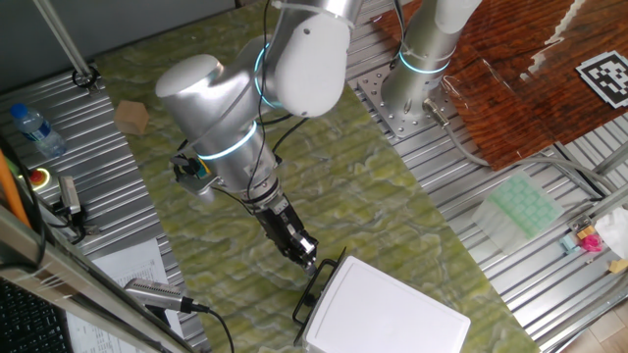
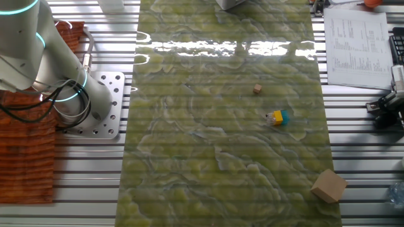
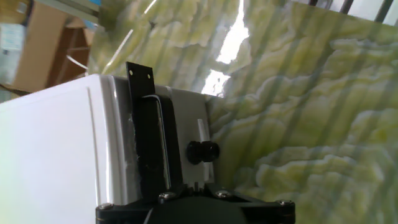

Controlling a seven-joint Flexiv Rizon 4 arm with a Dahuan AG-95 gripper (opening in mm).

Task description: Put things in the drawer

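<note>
The white cabinet stands at the near edge of the mat, and no pulled-out part of the drawer shows. Its thin black wire handle sticks out of the front. My gripper is down at the handle's upper end. In the hand view a black mounting plate lies along the wire handle against the white drawer front; the closed fingers are at the bottom edge. Loose on the mat lie a small yellow and blue item and a tiny wooden cube, both far from the gripper.
A larger brown block sits near a mat corner. A clear water bottle lies on the slatted table at the left. A pale green gridded tray is at the right. The arm's base is bolted behind the mat.
</note>
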